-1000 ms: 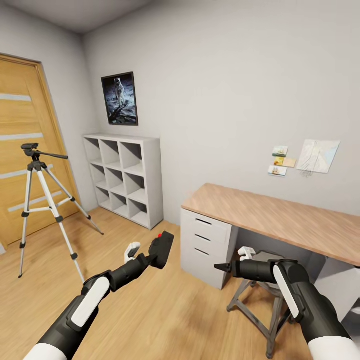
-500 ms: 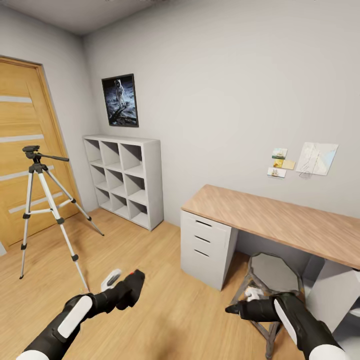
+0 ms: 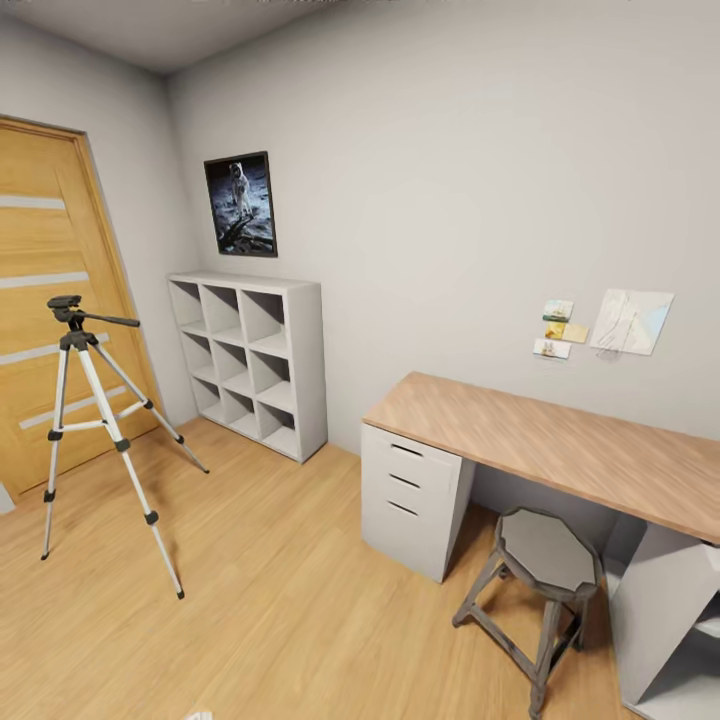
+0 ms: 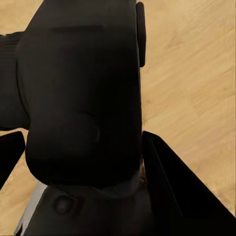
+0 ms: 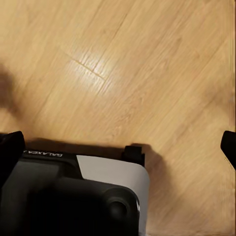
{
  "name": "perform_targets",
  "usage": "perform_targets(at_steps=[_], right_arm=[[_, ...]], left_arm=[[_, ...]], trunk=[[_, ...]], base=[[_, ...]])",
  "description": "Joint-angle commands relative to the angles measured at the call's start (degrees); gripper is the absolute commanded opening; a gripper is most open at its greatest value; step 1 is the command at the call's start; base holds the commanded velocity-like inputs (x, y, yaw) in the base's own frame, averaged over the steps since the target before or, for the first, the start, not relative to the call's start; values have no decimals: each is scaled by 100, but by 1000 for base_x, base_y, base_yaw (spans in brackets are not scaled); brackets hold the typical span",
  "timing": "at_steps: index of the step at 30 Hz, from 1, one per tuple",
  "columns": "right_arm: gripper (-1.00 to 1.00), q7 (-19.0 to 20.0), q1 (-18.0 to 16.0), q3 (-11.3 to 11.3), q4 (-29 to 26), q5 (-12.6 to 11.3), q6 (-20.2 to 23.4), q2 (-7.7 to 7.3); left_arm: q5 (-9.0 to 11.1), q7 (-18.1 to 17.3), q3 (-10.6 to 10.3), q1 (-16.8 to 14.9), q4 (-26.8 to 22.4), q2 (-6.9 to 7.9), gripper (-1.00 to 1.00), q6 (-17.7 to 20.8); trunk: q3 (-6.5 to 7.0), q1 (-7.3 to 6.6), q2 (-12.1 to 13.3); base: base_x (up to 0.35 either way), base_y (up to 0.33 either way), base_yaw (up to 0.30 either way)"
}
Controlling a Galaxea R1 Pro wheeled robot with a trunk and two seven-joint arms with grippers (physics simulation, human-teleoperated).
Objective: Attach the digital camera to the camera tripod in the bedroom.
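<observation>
**Camera clamped in the left gripper, tripod by the door**

At the left side of the head view, an oak door point(image 3: 40, 300) with frosted strips is seen, and the camera tripod point(image 3: 95, 440) is standing in front of it on the wood plank floor point(image 3: 280, 600). Its three silver legs are spread, and its black head with the pan handle is at the top. An astronaut poster point(image 3: 241, 204) is hung on the grey wall, and a white cube shelf point(image 3: 250, 358) is placed under it, near the tripod but not touching it. Further right, a desk point(image 3: 560, 445) with a wooden top and white drawers is set against the wall — a grey stool point(image 3: 540, 590) is standing before it. Some small papers point(image 3: 605, 325) are pinned above the desk.

In the left wrist view, the digital camera point(image 4: 81, 93) is clamped between the dark fingers of the left gripper point(image 4: 81, 162), above the floor. In the right wrist view, the right gripper point(image 5: 118, 147) is spread wide — only floor and part of the robot's base point(image 5: 73, 196) are seen between its fingertips.
</observation>
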Motion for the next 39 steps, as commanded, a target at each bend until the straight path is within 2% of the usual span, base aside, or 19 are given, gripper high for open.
perform_targets(at_steps=[1, 3, 6, 9, 16, 20, 21, 22, 26, 39], right_arm=[[100, -14, 36, -30, 15, 43, -35, -6], [100, -160, 242, -30, 32, 59, -177, -5], [100, -380, 483, -30, 40, 67, -331, 13], [100, -526, 620, -30, 43, 64, -510, 20], [100, -610, 689, -30, 44, 63, -621, 20], [100, -681, 702, -30, 44, 63, -636, 33], [100, -697, 704, -30, 47, 63, -636, 38], [100, -716, 708, -30, 49, 63, -637, 46], [100, -721, 710, -30, 49, 63, -640, 49], [100, -774, 711, -38, 46, 20, -633, 62]], left_arm=[[-60, -20, -53, 6, 6, -18, -100, -23], [-259, -9, -59, 94, 32, -64, -100, -279], [-351, 1, -62, 336, 46, -103, -100, -594], [-378, -1, -62, 543, 51, -149, -100, -748], [-367, 0, -54, 749, 52, -190, -100, -818], [-325, -2, -44, 965, 53, -195, -100, -877], [-271, -2, -41, 1032, 53, -196, -100, -975], [-84, -2, -38, 1197, 53, -196, -100, -1309], [36, -2, -37, 1299, 53, -209, -100, -1478], [84, -15, -37, 1360, 53, -240, -100, -1565]], trunk=[[11, -22, 36], [47, -66, 116], [101, -132, 236], [155, -198, 357], [281, -351, 638], [352, -439, 798], [370, -461, 838], [388, -483, 878], [460, -571, 1039], [694, -857, 1560]], base=[[0, 0, 0], [0, 0, 0], [0, 0, 0], [0, 0, 0], [0, 0, 0], [0, 0, 0], [0, 0, 0], [0, 0, 0], [0, 0, 0], [0, 0, 40]])
